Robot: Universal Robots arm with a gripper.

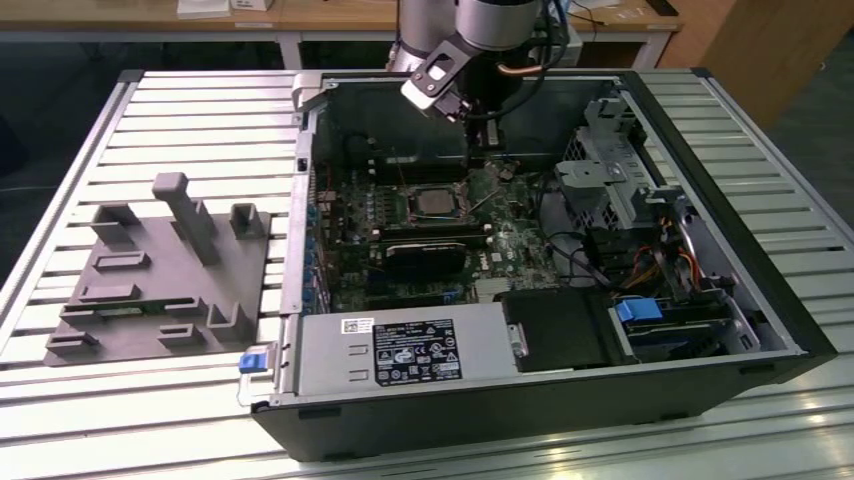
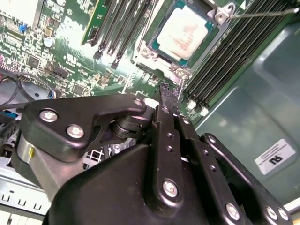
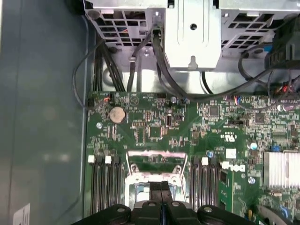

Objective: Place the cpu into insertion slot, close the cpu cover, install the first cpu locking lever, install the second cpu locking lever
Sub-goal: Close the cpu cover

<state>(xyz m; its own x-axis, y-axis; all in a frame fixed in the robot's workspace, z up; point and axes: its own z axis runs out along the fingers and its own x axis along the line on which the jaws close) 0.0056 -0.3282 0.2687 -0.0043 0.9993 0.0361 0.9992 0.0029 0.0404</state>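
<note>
The cpu [image 2: 185, 30] lies face up in the insertion slot [image 2: 149, 52], its pale metal top showing; in the exterior view the cpu [image 1: 435, 200] sits mid-board inside the open black case. The cpu cover [image 3: 154, 154] is a silvery frame around it, and I cannot tell whether it lies fully flat. A thin wire locking lever [image 2: 262, 13] runs out from one socket corner. My gripper [image 2: 168, 90] is shut with nothing between its fingers. It hangs just beside the socket's edge, over the far side of the board [image 1: 477, 150], its tips [image 3: 161, 186] at the frame.
Long black memory slots [image 2: 225, 61] flank the socket. A thin upright circuit card stands in front of it, and a drive cage [image 1: 607, 170] with cables is to the exterior view's right. A grey fixture plate [image 1: 160, 270] lies outside the case on the left.
</note>
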